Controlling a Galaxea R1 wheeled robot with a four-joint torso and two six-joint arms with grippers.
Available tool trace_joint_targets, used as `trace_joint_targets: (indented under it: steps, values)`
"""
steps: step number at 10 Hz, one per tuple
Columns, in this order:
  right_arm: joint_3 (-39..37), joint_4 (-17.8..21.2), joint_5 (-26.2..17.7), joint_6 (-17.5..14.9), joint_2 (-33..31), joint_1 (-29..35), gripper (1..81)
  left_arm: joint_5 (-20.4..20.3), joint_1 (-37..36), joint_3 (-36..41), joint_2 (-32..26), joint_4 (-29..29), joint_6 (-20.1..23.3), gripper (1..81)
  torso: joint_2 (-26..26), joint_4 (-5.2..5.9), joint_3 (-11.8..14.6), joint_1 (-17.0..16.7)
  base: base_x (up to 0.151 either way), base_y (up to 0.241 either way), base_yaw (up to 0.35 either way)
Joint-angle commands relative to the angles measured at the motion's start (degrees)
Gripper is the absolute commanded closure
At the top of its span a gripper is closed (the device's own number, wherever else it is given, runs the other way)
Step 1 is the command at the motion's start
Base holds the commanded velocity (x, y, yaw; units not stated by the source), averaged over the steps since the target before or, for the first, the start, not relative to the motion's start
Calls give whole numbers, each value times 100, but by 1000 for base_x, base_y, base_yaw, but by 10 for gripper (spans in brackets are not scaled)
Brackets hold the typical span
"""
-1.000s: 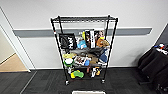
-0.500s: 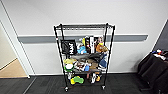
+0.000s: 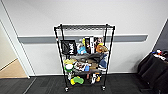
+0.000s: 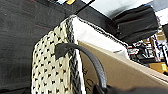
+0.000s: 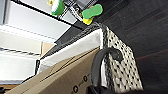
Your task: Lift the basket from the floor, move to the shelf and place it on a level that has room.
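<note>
Shelf (image 3: 84,56): tall, narrow black wire rack on castors, long axis vertical, standing upright on the dark carpet floor (image 3: 125,86) with its back to a white wall (image 3: 82,12) that carries a grey rail (image 3: 37,39). Top level (image 3: 83,26): flat wire panel joining the four post tips, bare as far as can be seen. Lower tiers: crowded with packets, boxes and toys, among them a green and yellow toy (image 3: 77,80) on the lowest tier. Basket (image 4: 53,67): cream-white weave with dark braided rim, seen close in both wrist views above the carpet; in the right wrist view it sits near the foot of the rack. Its long axis cannot be told. One black loop handle (image 4: 87,58) arches from an end wall in the left wrist view, another (image 5: 100,62) in the right wrist view. A brown cardboard box (image 5: 67,75) lies inside, touching the rim. Grippers: fingers not discernible at either handle; whether clenched or released cannot be told. A dark-draped table (image 3: 152,68) stands to the rack's right.
</note>
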Motion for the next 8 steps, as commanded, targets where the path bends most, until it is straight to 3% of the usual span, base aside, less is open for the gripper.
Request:
trace_joint_targets:
  steps: [1,5,8]
  values:
    - [790,23,220,7,-434,448,811,-397,-434,576,-347,-23,119,811,0,0,0,2,0,0,0]
    - [1213,-12,309,16,-655,298,811,-611,-117,824,-489,38,182,811,0,0,0,0,0,0,0]
    - [1222,-39,309,7,-673,210,811,-998,60,921,-480,249,182,811,0,0,2,0,0,0,0]
